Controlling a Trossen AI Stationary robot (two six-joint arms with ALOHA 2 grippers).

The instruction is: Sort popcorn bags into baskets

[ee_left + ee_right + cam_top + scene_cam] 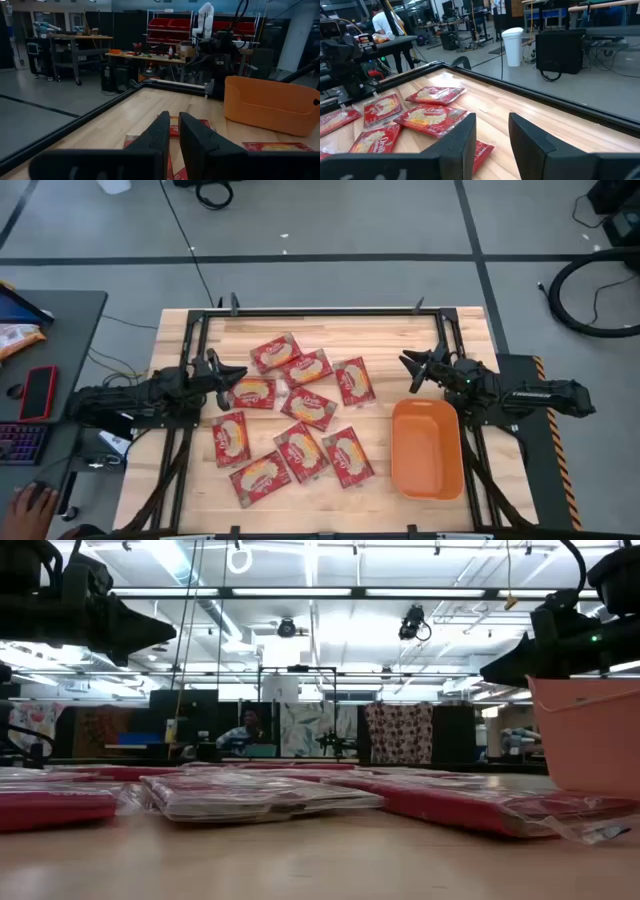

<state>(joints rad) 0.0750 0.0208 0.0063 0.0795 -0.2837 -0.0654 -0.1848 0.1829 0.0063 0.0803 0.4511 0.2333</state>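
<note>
Several red popcorn bags [290, 415] with yellow-cream pictures lie flat and loosely scattered on the middle of the wooden table, some overlapping; they also show in the low view [250, 795] and the right wrist view [427, 117]. The orange basket [427, 448] stands right of them, with nothing in it as seen from above, and shows in the left wrist view [270, 102]. My left gripper [238, 375] [174, 132] hovers at the bags' left side, open by a narrow gap. My right gripper [408, 372] [492, 131] hovers above the table just beyond the basket's far end, open.
A black metal frame [320, 313] runs around the table's edges. A side desk on the left holds a red phone [38, 392], a keyboard and an orange-and-white snack bag [15, 335]; a person's hand [35, 502] is near it. Bare wood lies along the near edge.
</note>
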